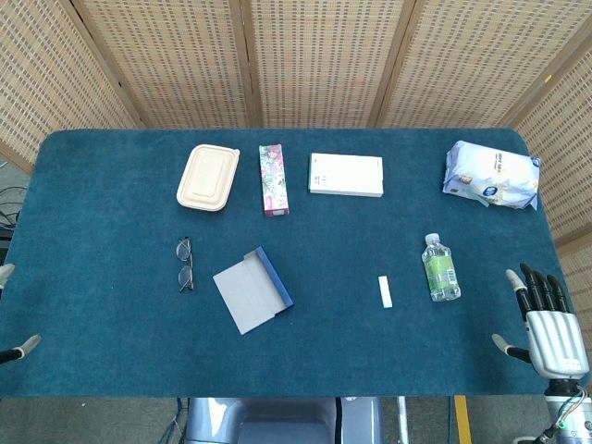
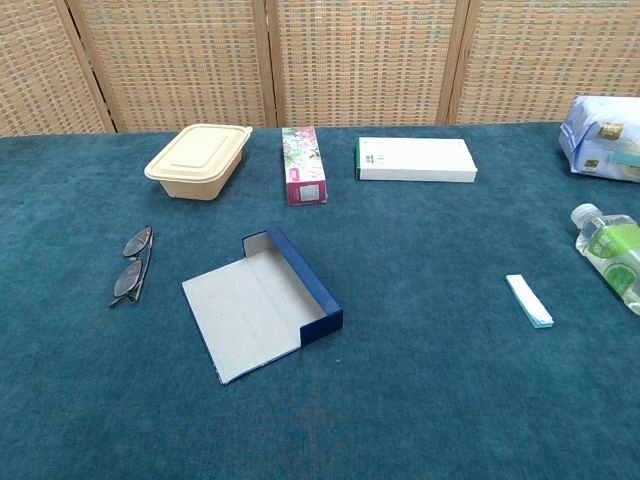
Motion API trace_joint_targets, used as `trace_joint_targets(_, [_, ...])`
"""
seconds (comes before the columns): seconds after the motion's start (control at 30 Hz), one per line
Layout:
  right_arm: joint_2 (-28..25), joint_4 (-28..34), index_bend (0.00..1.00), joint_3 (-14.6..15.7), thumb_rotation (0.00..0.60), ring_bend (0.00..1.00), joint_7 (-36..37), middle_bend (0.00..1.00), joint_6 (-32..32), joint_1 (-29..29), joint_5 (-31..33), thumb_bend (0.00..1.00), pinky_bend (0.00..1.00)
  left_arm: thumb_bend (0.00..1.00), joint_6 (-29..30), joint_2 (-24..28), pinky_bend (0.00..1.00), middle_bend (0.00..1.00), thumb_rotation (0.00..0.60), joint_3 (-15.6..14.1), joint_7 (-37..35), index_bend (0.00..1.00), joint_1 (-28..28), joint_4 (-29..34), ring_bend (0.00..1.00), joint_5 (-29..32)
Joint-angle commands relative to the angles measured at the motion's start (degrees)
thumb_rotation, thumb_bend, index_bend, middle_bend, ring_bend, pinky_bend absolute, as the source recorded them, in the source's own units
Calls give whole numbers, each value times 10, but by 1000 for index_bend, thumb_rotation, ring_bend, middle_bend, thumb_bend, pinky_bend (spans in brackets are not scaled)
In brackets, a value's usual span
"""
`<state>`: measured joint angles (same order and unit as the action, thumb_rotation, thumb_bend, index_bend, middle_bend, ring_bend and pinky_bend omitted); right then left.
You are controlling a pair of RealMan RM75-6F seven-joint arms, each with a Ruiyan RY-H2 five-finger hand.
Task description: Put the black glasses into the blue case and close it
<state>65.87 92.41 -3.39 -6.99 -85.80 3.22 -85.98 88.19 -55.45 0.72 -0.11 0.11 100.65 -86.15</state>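
The black glasses (image 1: pixel 185 264) (image 2: pixel 132 265) lie folded on the blue cloth, left of centre. Just to their right the blue case (image 1: pixel 252 289) (image 2: pixel 262 303) lies open, its grey inside facing up and its blue wall on the far right side. My right hand (image 1: pixel 546 319) is held above the table's right front edge with fingers spread and nothing in it, far from both. Only the tips of my left hand (image 1: pixel 14 314) show at the left edge, apart and holding nothing. Neither hand shows in the chest view.
Along the back stand a beige lidded box (image 1: pixel 208 176), a pink floral carton (image 1: pixel 273 178), a white flat box (image 1: pixel 346 174) and a wipes pack (image 1: pixel 491 174). A water bottle (image 1: pixel 440 268) and a small white strip (image 1: pixel 385 290) lie at the right.
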Motion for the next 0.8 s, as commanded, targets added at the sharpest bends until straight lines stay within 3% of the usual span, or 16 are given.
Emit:
trace_joint_targets(0.03, [0, 0, 64, 0, 600, 0, 0, 0, 0, 0, 0, 0, 0, 54, -2, 2, 0, 0, 600, -1, -1, 0, -1, 1, 0, -1])
trace_joint_targets(0.27, [0, -1, 64, 1, 600, 0, 3, 0, -2, -1, -2, 0, 0, 62, -11, 3, 0, 0, 600, -2, -6, 0, -5, -2, 0, -2])
trace_joint_targets(0.47, [0, 0, 64, 1, 600, 0, 1, 0, -1, 0, -2, 0, 0, 65, -37, -17, 0, 0, 600, 16, -23, 0, -35, -39, 0, -2])
trace_joint_targets(0.6, [0, 1, 64, 0, 600, 0, 0, 0, 1, 0, 0, 0, 0, 91, -73, -80, 0, 0, 600, 30, -46, 6, -101, -162, 0, -62])
trace_joint_targets(0.8, [-2, 4, 64, -1, 600, 0, -3, 0, 7, 3, 5, 0, 0, 156, -112, -187, 0, 0, 600, 25, -67, 128, -182, -347, 0, -126])
